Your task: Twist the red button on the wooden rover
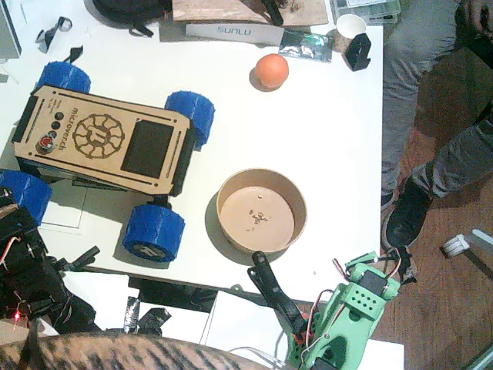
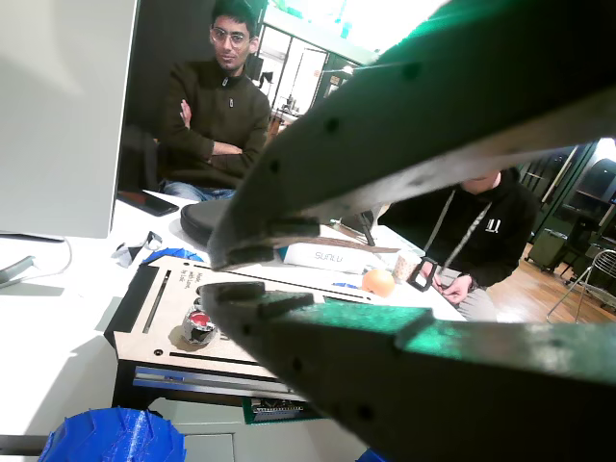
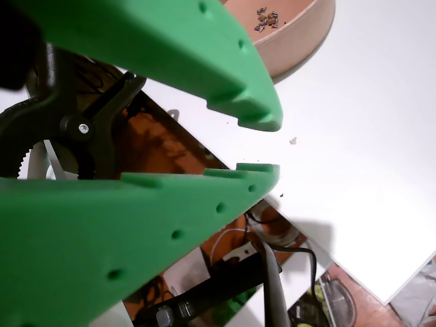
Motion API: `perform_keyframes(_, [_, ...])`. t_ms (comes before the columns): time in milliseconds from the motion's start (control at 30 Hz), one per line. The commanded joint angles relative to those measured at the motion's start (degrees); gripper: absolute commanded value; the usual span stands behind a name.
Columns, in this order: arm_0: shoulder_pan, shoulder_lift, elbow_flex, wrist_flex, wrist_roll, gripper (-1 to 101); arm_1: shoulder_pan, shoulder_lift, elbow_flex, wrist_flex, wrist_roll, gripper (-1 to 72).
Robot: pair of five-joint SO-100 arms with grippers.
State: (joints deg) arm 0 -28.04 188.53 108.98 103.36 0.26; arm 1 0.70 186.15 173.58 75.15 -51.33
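The wooden rover [image 1: 108,139] lies on the white table at the left, a flat plywood deck on blue wheels. Its red button [image 1: 48,143] sits in a silver ring at the deck's left end. The left arm [image 1: 19,254] is black and low at the table's left edge. A wrist view shows its dark gripper [image 2: 223,271] narrowly open and empty, pointing at the red button [image 2: 199,327] from a short distance without touching. The green right gripper [image 3: 266,146] hangs slightly open over the table's near edge, holding nothing. Its arm [image 1: 354,308] stands at the bottom right.
A round brown bowl [image 1: 262,210] with crumbs stands right of the rover. An orange ball [image 1: 271,70] lies at the back. Boxes, a cup [image 1: 351,25] and clutter line the far edge. People sit beyond the table [image 2: 217,106]; legs show at the right [image 1: 431,116].
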Motion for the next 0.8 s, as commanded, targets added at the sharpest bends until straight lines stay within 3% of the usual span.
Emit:
perform_keyframes(0, [0.00,5.45,-0.18,2.46,0.44,0,0.09,0.09,-0.26,0.44,-0.53,2.5])
perform_keyframes(767, [0.09,-1.32,-0.18,-1.49,0.70,0,0.09,0.09,-0.26,0.44,-0.53,2.5])
